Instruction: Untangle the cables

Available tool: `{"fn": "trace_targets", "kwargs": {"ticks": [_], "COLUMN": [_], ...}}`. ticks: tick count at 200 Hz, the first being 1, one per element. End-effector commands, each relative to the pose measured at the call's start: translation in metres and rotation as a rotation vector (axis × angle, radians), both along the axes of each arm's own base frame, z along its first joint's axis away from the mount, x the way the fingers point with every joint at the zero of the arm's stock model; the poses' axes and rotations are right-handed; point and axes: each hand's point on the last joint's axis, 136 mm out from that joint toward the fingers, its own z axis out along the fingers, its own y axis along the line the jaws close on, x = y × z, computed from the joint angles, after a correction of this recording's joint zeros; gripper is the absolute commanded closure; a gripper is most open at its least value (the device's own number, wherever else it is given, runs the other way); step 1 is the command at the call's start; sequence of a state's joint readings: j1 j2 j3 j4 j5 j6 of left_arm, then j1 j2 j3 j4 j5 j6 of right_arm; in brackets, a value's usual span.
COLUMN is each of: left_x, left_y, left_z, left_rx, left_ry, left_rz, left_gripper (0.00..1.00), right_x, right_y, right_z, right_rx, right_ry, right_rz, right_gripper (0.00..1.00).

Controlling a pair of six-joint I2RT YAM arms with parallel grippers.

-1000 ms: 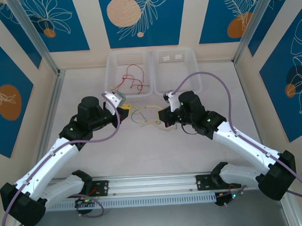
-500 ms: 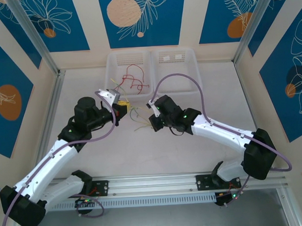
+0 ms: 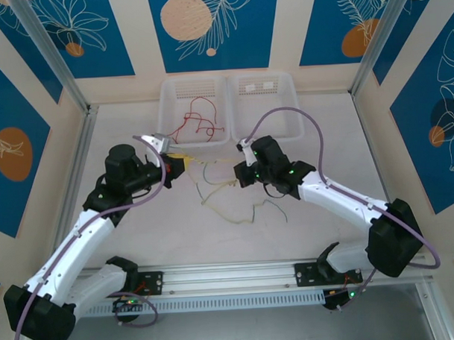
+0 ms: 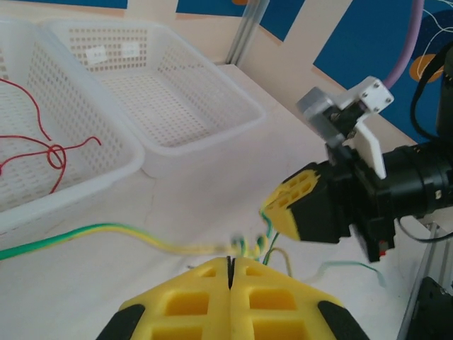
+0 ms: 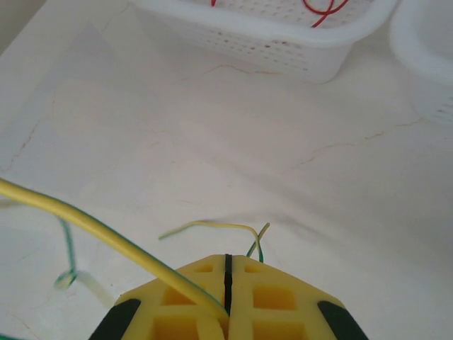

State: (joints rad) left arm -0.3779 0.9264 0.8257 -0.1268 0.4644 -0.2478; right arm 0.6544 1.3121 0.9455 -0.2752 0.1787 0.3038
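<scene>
Several thin yellow-green cables (image 3: pixel 213 206) lie kinked on the white table between my two grippers. My left gripper (image 3: pixel 182 162) is shut on one yellow-green cable (image 4: pixel 106 230), which runs off to the left from its fingertips (image 4: pixel 230 261). My right gripper (image 3: pixel 240 174) is shut on another yellow-green cable (image 5: pixel 85 221), which enters its jaws (image 5: pixel 228 258) from the left. A loose strand (image 5: pixel 212 225) curls just beyond the right fingers. Red cables (image 3: pixel 198 122) lie in the left basket. In the left wrist view the right gripper (image 4: pixel 301 205) hangs close ahead.
Two white mesh baskets stand at the back: the left basket (image 3: pixel 165 112) holds the red strands, and the right basket (image 3: pixel 266 105) stands beside it. Purple arm cables (image 3: pixel 315 137) loop above the right arm. A metal rail (image 3: pixel 223 278) runs along the near edge.
The grippers have drawn apart: the left pulled back to the left, the right came down lower. The yellow-green strands have stretched out and spread lower across the table.
</scene>
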Motion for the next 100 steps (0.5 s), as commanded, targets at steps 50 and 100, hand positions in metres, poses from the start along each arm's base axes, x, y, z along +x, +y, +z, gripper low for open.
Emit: {"fn": "trace_targets", "kwargs": {"ticks": [50, 100], "left_x": [0.01, 0.007], "left_y": [0.036, 0.0], "left_z": [0.042, 0.027], "left_rx": [-0.022, -0.071], "left_ry": [-0.139, -0.089], "left_rz": [0.132, -0.067], "left_gripper": [1.0, 0.64], "right_x": [-0.007, -0.021], "right_y": [-0.108, -0.068], "right_z": [-0.022, 0.012], "right_rx": [-0.104, 0.124], "right_ry": [0.134, 0.135], "right_rz": [-0.257, -0.121], "right_gripper": [1.0, 1.0]}}
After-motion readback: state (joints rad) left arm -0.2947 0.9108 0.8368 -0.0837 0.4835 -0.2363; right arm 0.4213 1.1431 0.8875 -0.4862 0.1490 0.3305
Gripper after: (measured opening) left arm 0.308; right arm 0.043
